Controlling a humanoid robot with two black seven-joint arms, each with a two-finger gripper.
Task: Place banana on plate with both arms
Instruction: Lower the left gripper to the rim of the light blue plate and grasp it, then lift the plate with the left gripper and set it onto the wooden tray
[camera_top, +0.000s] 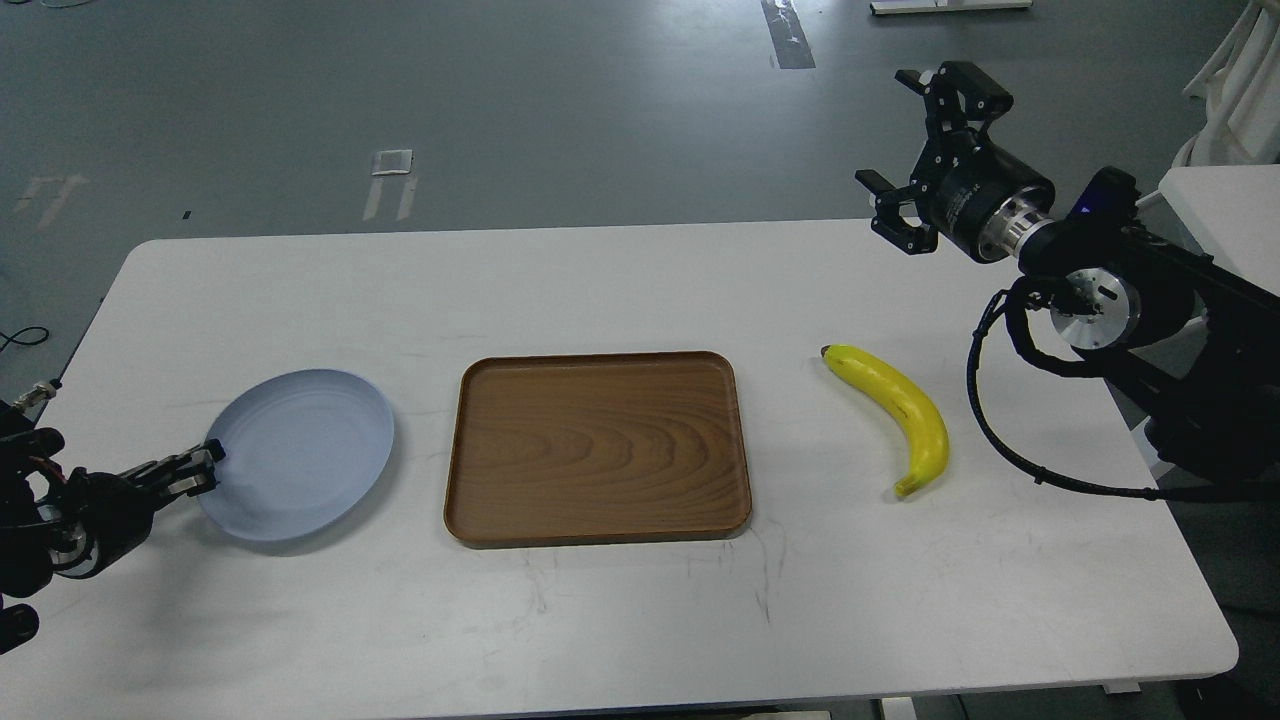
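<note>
The pale blue-grey plate (305, 450) lies at the left of the white table (640, 290). My left gripper (203, 468) is at the plate's left rim, its fingers pinched together on the edge. The yellow banana (897, 408) lies on the table at the right, dark stem tip pointing to the far left. My right gripper (893, 135) is open and empty, held in the air above the table's far right edge, well behind the banana.
A rectangular brown wooden tray (598, 445) sits in the middle, between plate and banana. A second white table's corner (1225, 215) stands at the far right. My right arm's cable (985, 420) loops over the table just right of the banana.
</note>
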